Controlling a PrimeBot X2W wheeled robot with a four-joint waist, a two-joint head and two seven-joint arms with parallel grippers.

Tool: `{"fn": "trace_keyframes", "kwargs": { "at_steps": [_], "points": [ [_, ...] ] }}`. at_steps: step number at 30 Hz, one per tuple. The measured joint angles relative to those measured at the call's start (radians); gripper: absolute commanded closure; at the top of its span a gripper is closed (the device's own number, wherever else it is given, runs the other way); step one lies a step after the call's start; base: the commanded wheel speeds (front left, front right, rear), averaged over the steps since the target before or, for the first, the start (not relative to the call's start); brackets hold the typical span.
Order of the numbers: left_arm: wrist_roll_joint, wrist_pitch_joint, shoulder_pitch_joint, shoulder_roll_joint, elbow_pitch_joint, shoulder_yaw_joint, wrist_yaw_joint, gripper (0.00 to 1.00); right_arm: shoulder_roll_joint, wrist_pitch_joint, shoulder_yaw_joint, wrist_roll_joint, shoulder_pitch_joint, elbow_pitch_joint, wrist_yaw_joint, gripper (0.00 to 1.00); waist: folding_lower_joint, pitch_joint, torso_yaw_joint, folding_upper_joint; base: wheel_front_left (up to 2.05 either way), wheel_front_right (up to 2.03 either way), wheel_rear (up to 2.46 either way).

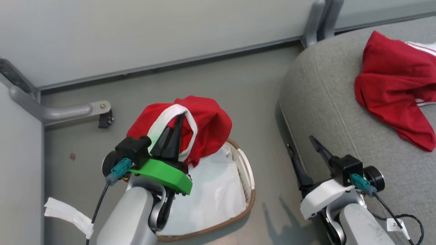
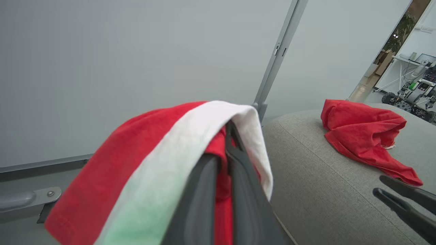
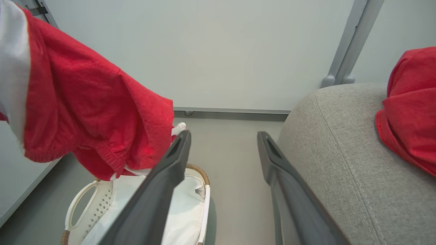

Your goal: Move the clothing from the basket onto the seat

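- Left claw (image 1: pixel 177 122) is clamped on a red garment with a white stripe (image 1: pixel 207 122) and holds it above the laundry basket (image 1: pixel 250 200). The cloth drapes over both fingertips.
- Right claw (image 1: pixel 300 143) stands wide and empty, just beside the left edge of the grey seat (image 1: pixel 323 102).
- Risk: the grip appears to take only a fold, so the garment could slip free over the floor between basket and seat.
- Risk: the draped cloth may snag on the fingers at release.
- A second red garment (image 1: pixel 391 85) lies on the seat, well apart from both claws.
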Motion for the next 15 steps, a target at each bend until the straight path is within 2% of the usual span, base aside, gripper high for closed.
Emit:
{"fn": "trace_keyframes", "kwargs": {
  "at_steps": [9, 15],
  "points": [
    [0.002, 0.0, 0.0, -0.006, -0.129, 0.007, 0.0, 1.0, 0.0, 0.0, 0.079, -0.008, 0.036, 0.046, 0.0, 0.0, 0.0, -0.073, 0.051, 0.0, 0.0, 0.0, 0.0],
    [0.002, 0.0, 0.011, -0.008, -0.152, -0.016, 0.0, 1.0, -0.001, 0.0, 0.163, -0.002, 0.037, 0.07, 0.0, 0.0, 0.0, -0.092, 0.085, 0.0, 0.0, 0.0, 0.0]
  ]
}}
